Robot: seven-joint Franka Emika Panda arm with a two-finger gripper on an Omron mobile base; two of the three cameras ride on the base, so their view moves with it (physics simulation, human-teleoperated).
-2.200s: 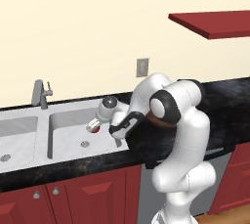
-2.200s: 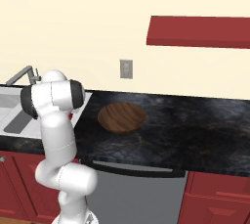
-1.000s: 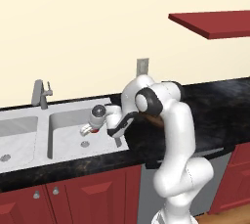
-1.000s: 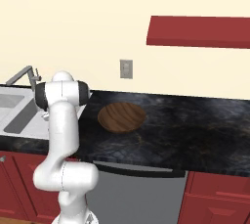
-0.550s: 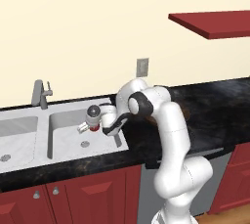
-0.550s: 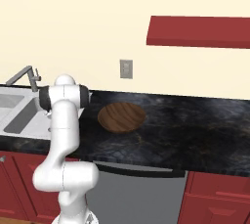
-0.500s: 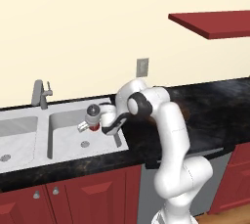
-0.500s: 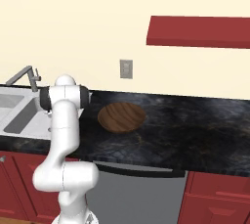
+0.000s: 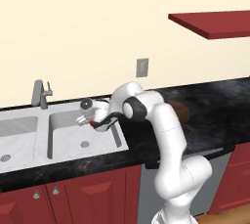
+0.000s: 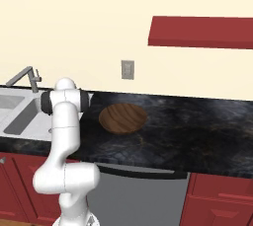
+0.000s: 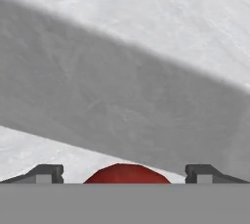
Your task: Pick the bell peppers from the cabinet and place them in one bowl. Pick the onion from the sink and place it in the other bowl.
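While the arm reaches into the sink [image 9: 63, 135], its gripper [image 11: 125, 173] (fingers spread wide) straddles the red onion [image 11: 127, 174], gripping nothing; the brown bowl [image 10: 123, 118] sits on the counter [image 10: 197, 131].

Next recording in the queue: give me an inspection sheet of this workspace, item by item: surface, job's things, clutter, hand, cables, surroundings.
Surface: black speckled counter with a pale double sink set into it.
Job's things: onion, red and round, in the right basin between the fingertips; dark wooden bowl on the counter, nothing in it; red wall cabinet above. Peppers and tan bowl: nothing seen.
Clutter: nothing seen.
Hand: hand lowered into the right basin, jaws open, one fingertip either side of the onion, not closed on it.
Cables: nothing seen.
Surroundings: grey faucet, wall outlet, red base cabinets with knobs, dishwasher front.
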